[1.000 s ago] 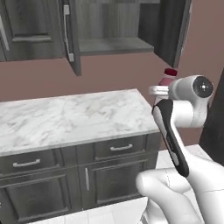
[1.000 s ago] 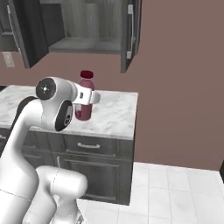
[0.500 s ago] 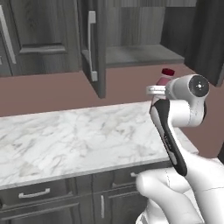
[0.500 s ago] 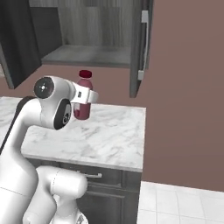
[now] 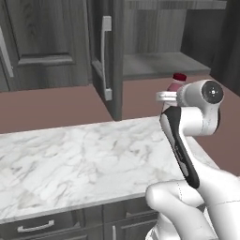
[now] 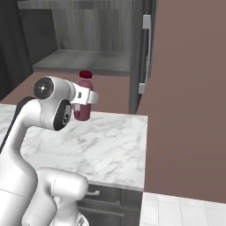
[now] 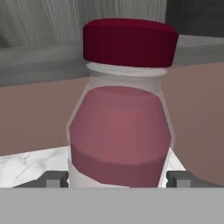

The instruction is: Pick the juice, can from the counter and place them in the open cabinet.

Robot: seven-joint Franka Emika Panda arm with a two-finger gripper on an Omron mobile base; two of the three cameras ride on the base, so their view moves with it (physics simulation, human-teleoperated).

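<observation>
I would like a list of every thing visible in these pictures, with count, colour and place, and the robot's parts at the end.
juice: one, maroon-pink bottle with dark red cap, upright between the gripper's fingers, above the counter's far edge.
counter: one, white-grey veined marble over dark grey fronts, in front of the robot.
open cabinet: one, dark grey wood grain, on the wall above the counter; flat shelf, door with silver bar handle.
wall: brownish-mauve, behind the counter.
floor: pale tiles, lower right of the right base view.
arm: one, white with dark joints.
gripper: one, dark fingertips closed on the juice.
</observation>
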